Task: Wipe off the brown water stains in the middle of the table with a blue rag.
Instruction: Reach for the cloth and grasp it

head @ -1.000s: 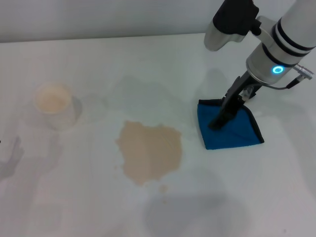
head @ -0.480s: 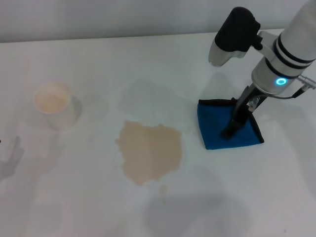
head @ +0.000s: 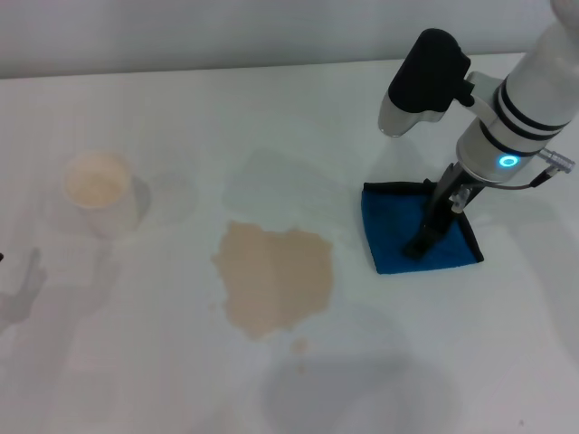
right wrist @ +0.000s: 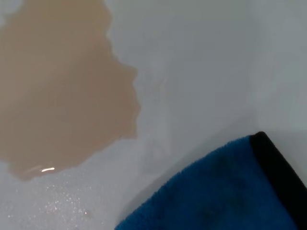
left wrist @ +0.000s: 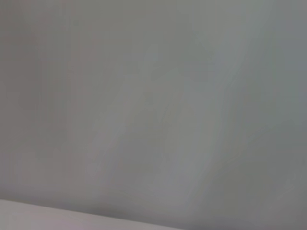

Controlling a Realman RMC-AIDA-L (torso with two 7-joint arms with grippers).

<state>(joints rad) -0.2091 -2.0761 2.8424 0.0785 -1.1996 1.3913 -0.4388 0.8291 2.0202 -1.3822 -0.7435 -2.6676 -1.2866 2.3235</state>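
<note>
While the brown water stains point(head: 274, 278) await wiping, the right gripper point(head: 423, 240) presses onto the blue rag point(head: 412, 237) at their three o'clock, finger spacing unclear

We see a plain white table point(head: 163, 362) carrying the brown water stains point(head: 274, 276), a flat light tan-beige blotch with no pattern. The blue rag point(head: 398, 237) is bright blue, trimmed in black along its edges (the black band shows clearly in the right wrist view too). The paper cup point(head: 98, 188) is white with a pale tan inside. Our right arm point(head: 529, 90) is white with black bands and a glowing cyan ring; its right gripper point(head: 422, 242) is black.
</note>
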